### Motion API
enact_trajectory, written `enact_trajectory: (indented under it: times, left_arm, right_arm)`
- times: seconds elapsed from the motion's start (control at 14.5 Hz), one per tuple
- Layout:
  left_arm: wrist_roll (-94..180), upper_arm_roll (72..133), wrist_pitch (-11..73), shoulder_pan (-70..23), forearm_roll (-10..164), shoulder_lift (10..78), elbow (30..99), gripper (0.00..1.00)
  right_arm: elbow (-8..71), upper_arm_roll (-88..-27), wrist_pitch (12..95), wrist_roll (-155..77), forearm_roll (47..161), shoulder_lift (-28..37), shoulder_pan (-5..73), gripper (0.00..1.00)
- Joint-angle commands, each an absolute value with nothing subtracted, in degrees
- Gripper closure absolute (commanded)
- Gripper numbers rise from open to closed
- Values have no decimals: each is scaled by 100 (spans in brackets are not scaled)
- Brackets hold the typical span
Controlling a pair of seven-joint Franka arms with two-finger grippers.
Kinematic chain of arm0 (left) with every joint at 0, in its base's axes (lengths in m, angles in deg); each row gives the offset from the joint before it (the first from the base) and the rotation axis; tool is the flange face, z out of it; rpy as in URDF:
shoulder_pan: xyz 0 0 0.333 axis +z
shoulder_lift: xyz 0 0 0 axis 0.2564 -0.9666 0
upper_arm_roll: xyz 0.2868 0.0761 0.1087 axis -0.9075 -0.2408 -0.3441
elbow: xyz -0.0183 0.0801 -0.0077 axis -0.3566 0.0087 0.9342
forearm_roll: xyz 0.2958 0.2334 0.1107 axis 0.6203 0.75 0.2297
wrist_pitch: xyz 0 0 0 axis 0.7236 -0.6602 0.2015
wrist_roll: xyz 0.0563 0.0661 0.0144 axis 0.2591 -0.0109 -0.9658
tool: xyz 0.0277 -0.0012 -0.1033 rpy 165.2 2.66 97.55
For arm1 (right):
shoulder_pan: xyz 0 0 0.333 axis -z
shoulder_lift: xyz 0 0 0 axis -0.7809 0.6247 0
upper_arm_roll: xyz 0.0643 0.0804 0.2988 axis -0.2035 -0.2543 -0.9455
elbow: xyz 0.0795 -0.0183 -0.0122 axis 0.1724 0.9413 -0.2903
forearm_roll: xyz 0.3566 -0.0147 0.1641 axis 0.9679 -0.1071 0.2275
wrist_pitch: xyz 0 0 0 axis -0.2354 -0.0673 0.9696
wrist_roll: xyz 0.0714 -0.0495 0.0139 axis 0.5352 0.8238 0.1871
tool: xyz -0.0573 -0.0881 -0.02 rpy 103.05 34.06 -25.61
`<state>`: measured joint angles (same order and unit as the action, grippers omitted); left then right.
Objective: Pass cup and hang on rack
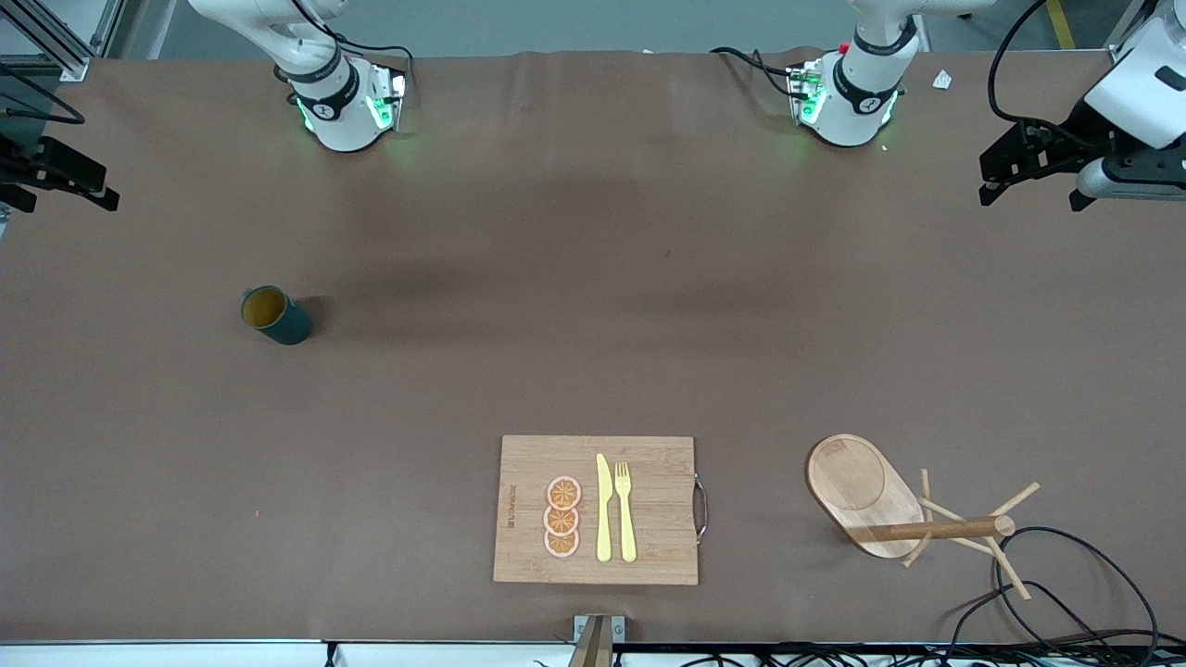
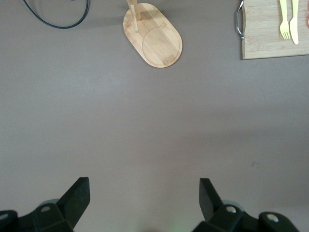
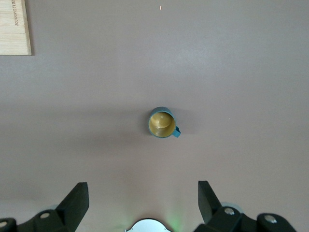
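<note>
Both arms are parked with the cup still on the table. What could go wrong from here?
1. The cup stands upright toward the right arm's end, with its small handle to one side. If the open right gripper grips over the handle, the left gripper, also open, may find little to take at the handover.
2. The rack stands at the left arm's end, and its thin pegs leave little margin for threading the handle.
3. A cable loops beside the rack and could snag.

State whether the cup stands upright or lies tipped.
Upright: the cup shows its round yellow inside from above, mouth up, standing alone on the table.
</note>
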<state>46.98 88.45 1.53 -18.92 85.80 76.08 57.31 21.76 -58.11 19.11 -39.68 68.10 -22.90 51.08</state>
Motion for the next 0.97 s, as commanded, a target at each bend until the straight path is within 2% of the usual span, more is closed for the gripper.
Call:
enact_trajectory:
  times: [0.0,0.69,0.9]
  left_arm:
    - [4780,8858,37,-1873,8585,7515,5569,0]
    - [4727,8840,28,-1829,8602,7471,5525,0]
    - [4710,8840,-33,-1829,8602,7418,5385,0]
  right_arm:
    - [2254,-5803,1913,-3926,6795,-2410,5072,0]
    - [2123,-5803,1834,-3988,6795,-2384,5073,0]
    - [2140,-5803,1851,-3996,6795,-2078,5116,0]
